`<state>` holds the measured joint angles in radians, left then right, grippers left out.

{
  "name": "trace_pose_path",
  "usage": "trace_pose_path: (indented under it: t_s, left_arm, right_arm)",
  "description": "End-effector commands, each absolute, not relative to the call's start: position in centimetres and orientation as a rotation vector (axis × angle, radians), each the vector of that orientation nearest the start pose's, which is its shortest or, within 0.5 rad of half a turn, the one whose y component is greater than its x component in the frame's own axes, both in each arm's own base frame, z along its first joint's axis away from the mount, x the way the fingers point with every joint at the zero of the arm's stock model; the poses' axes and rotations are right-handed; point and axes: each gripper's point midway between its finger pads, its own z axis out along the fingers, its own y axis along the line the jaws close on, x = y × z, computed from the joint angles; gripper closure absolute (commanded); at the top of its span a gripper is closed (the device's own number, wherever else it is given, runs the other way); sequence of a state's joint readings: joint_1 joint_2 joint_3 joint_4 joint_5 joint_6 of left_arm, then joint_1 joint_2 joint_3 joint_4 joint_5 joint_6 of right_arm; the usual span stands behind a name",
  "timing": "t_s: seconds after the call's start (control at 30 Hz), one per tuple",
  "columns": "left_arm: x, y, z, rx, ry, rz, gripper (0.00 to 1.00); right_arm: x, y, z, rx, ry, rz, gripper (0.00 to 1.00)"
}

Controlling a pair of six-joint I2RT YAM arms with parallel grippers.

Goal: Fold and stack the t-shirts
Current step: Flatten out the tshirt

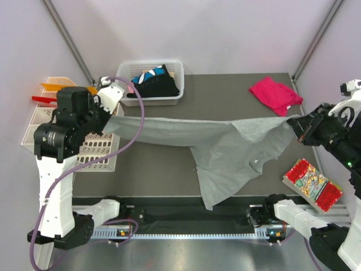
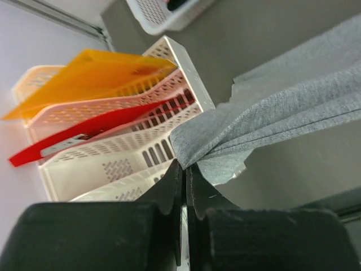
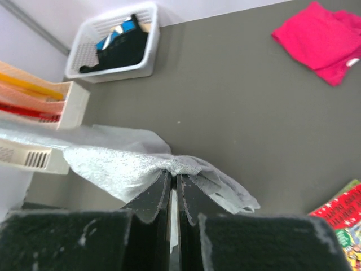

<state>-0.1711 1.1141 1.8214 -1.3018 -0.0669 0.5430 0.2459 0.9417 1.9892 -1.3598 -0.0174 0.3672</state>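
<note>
Grey t-shirt (image 1: 225, 147): the largest cloth here. One edge is stretched taut from left to right across the table (image 1: 237, 84), and the rest sags toward the near right in a loose, creased point.
Left gripper (image 2: 184, 169): jaws clenched on the bunched left corner of the grey t-shirt, just beside the file rack.
Right gripper (image 3: 174, 178): jaws pinched tight on the crumpled right corner, near the table's right edge.
Step, as we judge it: spreading the shirt flat before any fold.
Doing it well: we should keep both corners level and the tension even. We would lay the hanging part down first so the near creases smooth out, and steer the left corner clear of the rack so the cloth cannot snag.
Risk: both grips hold gathered cloth, so a hard pull could slip a corner free.
File rack (image 1: 98, 155): white slotted tiers at the left edge, holding an orange folder (image 2: 84, 73) above a red folder (image 2: 84, 132).
Basket (image 1: 151, 63): white and perforated, at the far left. It holds black shirts (image 1: 158, 87) with blue-white patches, heaped unfolded.
Pink t-shirt (image 1: 275, 95): in no container, crumpled at the far right of the table.
Snack packet (image 1: 313, 184): lies at the near right, apart from the shirts.
</note>
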Motion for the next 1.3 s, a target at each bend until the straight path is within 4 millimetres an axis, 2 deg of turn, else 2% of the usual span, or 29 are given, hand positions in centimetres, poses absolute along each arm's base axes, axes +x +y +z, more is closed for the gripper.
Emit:
trace_pose_path:
  t_s: [0.0,0.13,0.17,0.23,0.27,0.3,0.33,0.37,0.47,0.5,0.53,0.57,0.6,0.63,0.67,0.7,0.73,0.77,0.83,0.93,0.97,1.03,1.07,1.1,1.13,1.17,1.2,1.23,1.27]
  left_arm:
    - [22.9,-0.5,37.0,0.705,2.128,0.266,1.0]
    - [25.6,-0.3,39.9,0.667,2.054,0.316,1.0]
    - [27.2,-0.3,41.3,0.657,2.0,0.345,1.0]
    - [28.9,-0.2,42.1,0.654,1.961,0.382,1.0]
    - [30.4,-0.4,41.6,0.666,1.967,0.389,1.0]
    - [32.0,-0.6,42.1,0.647,1.93,0.396,1.0]
    - [33.0,-0.3,41.6,0.633,1.939,0.421,1.0]
    - [34.5,-0.4,40.4,0.641,1.959,0.432,1.0]
    - [38.6,-0.2,37.5,0.618,1.97,0.488,1.0]
    - [39.9,-0.2,37.3,0.599,1.953,0.5,1.0]
    - [40.7,-0.1,37.1,0.585,1.95,0.511,1.0]
    - [42.2,-0.2,36.0,0.575,1.974,0.515,1.0]
    - [43.1,-0.3,36.2,0.558,1.97,0.514,1.0]
    - [43.8,-0.4,38.2,0.518,1.925,0.513,1.0]
    - [44.9,-0.9,37.9,0.503,1.935,0.482,1.0]
    - [45.3,-1.2,38.7,0.488,1.922,0.461,1.0]
    - [45.3,-1.6,40.8,0.472,1.879,0.434,1.0]
    - [45.3,-2.0,41.2,0.465,1.874,0.407,1.0]
    - [44.5,-3.2,42.0,0.492,1.852,0.355,1.0]
    - [41.1,-4.3,41.7,0.542,1.866,0.284,1.0]
    - [38.9,-4.3,41.1,0.559,1.88,0.276,1.0]
    - [36.0,-4.7,40.5,0.592,1.891,0.26,1.0]
    - [33.5,-4.4,41.6,0.579,1.861,0.254,1.0]
    - [31.7,-4.3,40.1,0.604,1.915,0.242,1.0]
    - [30.2,-4.1,40.0,0.602,1.926,0.232,1.0]
    - [27.8,-3.6,40.5,0.58,1.922,0.214,1.0]
    - [25.8,-3.3,39.8,0.597,1.967,0.203,1.0]
    - [23.6,-2.7,40.3,0.586,1.958,0.196,1.0]
    - [22.3,-2.5,40.4,0.579,1.966,0.182,1.0]
  right_arm:
    - [17.2,3.3,45.2,0.223,1.89,0.288,1.0]
    - [20.0,3.4,46.1,0.274,1.856,0.278,1.0]
    - [20.8,3.5,46.7,0.277,1.827,0.283,1.0]
    - [22.5,3.6,46.5,0.283,1.83,0.268,1.0]
    - [23.7,3.8,45.8,0.285,1.847,0.256,1.0]
    - [25.1,4.0,44.7,0.289,1.878,0.239,1.0]
    - [26.2,4.1,44.6,0.301,1.868,0.235,1.0]
    - [27.2,4.3,43.2,0.309,1.896,0.222,1.0]
    - [29.9,5.0,42.4,0.312,1.871,0.239,1.0]
    - [30.8,5.0,42.1,0.307,1.874,0.217,1.0]
    - [31.4,4.9,42.2,0.305,1.867,0.2,1.0]
    - [31.9,4.7,42.8,0.311,1.855,0.186,1.0]
    - [32.8,4.6,42.7,0.297,1.863,0.153,1.0]
    - [33.0,4.6,43.2,0.295,1.85,0.142,1.0]
    - [32.9,4.6,44.8,0.293,1.813,0.149,1.0]
    - [33.0,4.7,45.4,0.284,1.805,0.149,1.0]
    - [32.7,4.6,45.9,0.283,1.799,0.149,1.0]
    - [32.3,4.5,46.9,0.284,1.777,0.156,1.0]
    - [30.9,4.6,47.7,0.269,1.766,0.172,1.0]
    - [28.0,4.3,46.8,0.267,1.81,0.187,1.0]
    - [27.4,4.3,46.0,0.281,1.829,0.195,1.0]
    - [24.8,4.1,45.7,0.284,1.832,0.231,1.0]
    - [24.0,4.1,45.0,0.286,1.849,0.241,1.0]
    - [22.3,4.0,45.2,0.279,1.833,0.27,1.0]
    - [21.1,3.9,44.5,0.274,1.858,0.277,1.0]
    - [20.3,3.9,44.0,0.266,1.872,0.288,1.0]
    - [18.5,4.0,44.2,0.243,1.857,0.327,1.0]
    - [17.3,4.0,43.4,0.234,1.884,0.338,1.0]
    - [15.5,3.9,43.5,0.23,1.866,0.371,1.0]
